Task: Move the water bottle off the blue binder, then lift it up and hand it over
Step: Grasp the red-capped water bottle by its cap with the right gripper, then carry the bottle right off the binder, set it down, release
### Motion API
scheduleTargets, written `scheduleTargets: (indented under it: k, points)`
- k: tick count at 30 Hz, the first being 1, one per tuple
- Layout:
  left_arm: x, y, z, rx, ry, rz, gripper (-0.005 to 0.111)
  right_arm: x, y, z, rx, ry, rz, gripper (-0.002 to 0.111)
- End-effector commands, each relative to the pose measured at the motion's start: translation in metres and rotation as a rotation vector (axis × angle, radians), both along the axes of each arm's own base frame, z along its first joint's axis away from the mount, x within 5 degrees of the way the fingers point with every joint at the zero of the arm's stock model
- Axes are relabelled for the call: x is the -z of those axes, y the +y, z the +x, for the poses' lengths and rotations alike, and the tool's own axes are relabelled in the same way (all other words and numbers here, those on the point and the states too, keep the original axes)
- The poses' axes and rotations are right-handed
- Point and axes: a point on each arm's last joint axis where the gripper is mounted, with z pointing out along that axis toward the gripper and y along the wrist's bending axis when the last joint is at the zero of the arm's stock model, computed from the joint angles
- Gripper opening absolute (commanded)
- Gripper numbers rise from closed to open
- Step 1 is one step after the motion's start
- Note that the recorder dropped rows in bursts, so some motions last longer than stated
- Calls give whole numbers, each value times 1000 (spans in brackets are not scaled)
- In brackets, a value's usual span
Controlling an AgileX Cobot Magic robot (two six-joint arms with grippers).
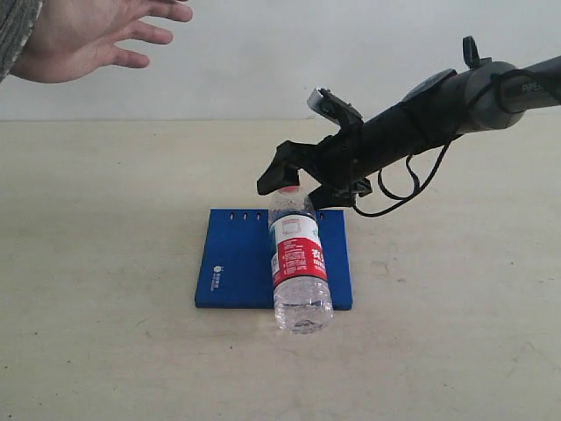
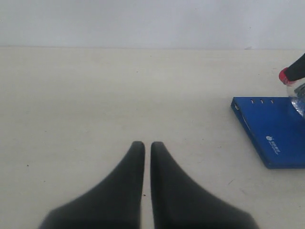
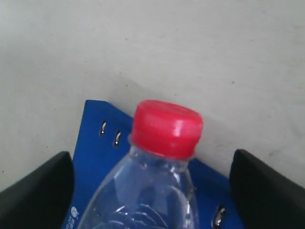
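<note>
An open human hand (image 1: 88,35) is at the upper left. The left gripper (image 2: 144,145) is closed to a hairline gap and empty. The blue binder (image 1: 237,263) bears a small white logo (image 1: 216,279), unreadable. On the binder rests the water bottle (image 1: 298,263), its red-and-white label (image 1: 296,254) illegible. The right gripper (image 1: 291,189) is spread wide, with its jaws on either side of the red cap (image 3: 167,126) and not touching it.
</note>
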Motion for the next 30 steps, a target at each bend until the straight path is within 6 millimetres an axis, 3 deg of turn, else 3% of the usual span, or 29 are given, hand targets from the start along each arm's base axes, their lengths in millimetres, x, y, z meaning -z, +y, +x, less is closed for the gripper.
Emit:
scheduleTargets:
  k: [1, 5, 7, 10, 13, 21, 24, 30]
  points:
    - [1, -1, 0, 6, -3, -7, 4, -5, 1, 1, -12, -11, -5, 54]
    - [1, -1, 0, 6, -3, -7, 4, -5, 1, 1, -43, -50, -14, 11]
    - [1, -1, 0, 6, -3, -7, 4, -6, 0, 1, -40, -55, -13, 0]
    - [1, -1, 0, 6, -3, -7, 4, -15, -3, 3, -41, -84, -13, 0]
    - [1, -1, 0, 6, -3, -7, 4, -35, -19, 8, -29, -156, -13, 0]
    - [1, -1, 0, 6, -3, -7, 4, -104, -96, 13, -130, -501, -164, 0]
    - [1, -1, 0, 6, -3, -7, 4, -129, -136, 8, -129, -583, -219, 0]
    - [1, -1, 0, 6, -3, -7, 4, -138, -181, 10, -20, -609, -272, 0]
